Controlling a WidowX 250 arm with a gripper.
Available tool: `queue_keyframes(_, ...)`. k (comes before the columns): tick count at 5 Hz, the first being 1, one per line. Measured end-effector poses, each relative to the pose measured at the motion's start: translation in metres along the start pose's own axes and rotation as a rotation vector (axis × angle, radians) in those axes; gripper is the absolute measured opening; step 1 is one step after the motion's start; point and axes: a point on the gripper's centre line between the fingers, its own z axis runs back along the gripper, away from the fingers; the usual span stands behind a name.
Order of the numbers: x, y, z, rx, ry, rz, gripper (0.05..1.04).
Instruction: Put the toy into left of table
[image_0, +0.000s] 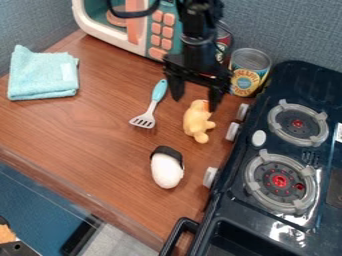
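Yellow, the toy (197, 121) is lying on the brown table (93, 125), between the blue-handled spatula (157, 102) and the dark stove (234, 205). I am seeing my gripper (194, 104) hanging at its upper end, fingers spread apart; whether they are touching it, I cannot tell.

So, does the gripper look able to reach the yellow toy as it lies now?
Probably yes: the gripper hangs open near one end of the yellow toy, with nothing visible blocking the way.
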Motion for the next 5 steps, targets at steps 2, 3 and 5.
queue_keyframes(2, 0.002, -0.004, -0.017, -0.008, 0.036, -0.017, 0.999)
queue_keyframes(3, -0.001, 0.003, -0.024, 0.034, 0.076, 0.003, 0.999)
queue_keyframes(5, -0.008, 0.013, -0.031, 0.092, 0.127, 0.033, 0.666)
